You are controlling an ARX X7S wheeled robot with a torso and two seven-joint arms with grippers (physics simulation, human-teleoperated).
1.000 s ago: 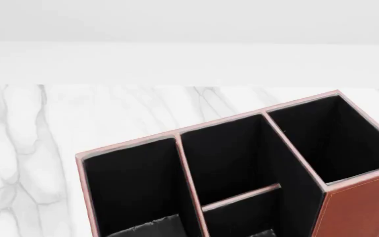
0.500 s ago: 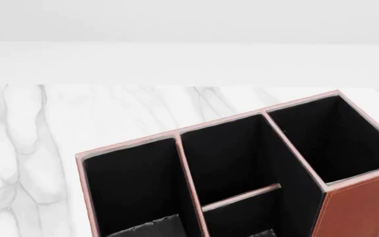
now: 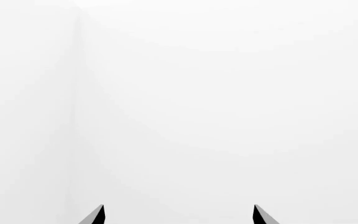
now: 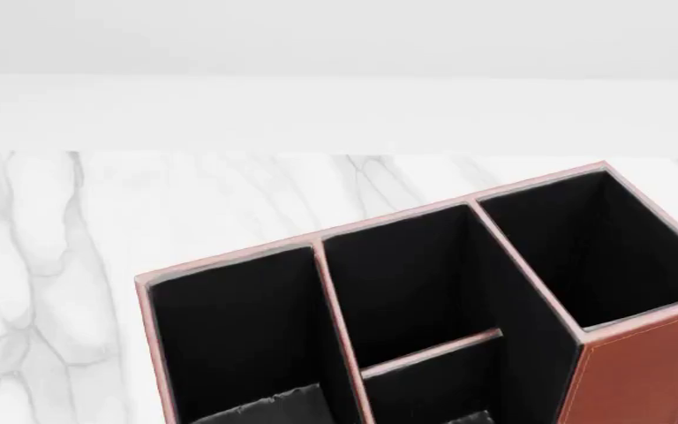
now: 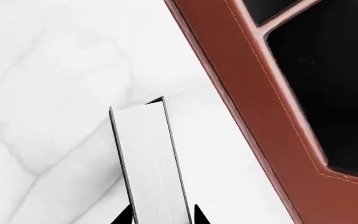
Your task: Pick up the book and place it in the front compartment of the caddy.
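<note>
A white marble desk (image 4: 103,230) with grey veins runs to a plain white wall. On it stands the reddish-brown caddy (image 4: 639,371), black-lined, three columns; a low divider (image 4: 431,352) splits the middle one, and the front compartment (image 4: 416,393) lies nearest.

Only the right wrist view shows the book (image 5: 149,163): white page edges outward, clamped in the right gripper (image 5: 160,218), above the desk beside the caddy's outer wall. The left gripper (image 3: 177,215) faces blank white, fingers apart, holding nothing.

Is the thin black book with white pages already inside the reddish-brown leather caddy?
No: in the right wrist view the thin black book sits between the right pincer tips, outside the reddish-brown leather caddy.
</note>
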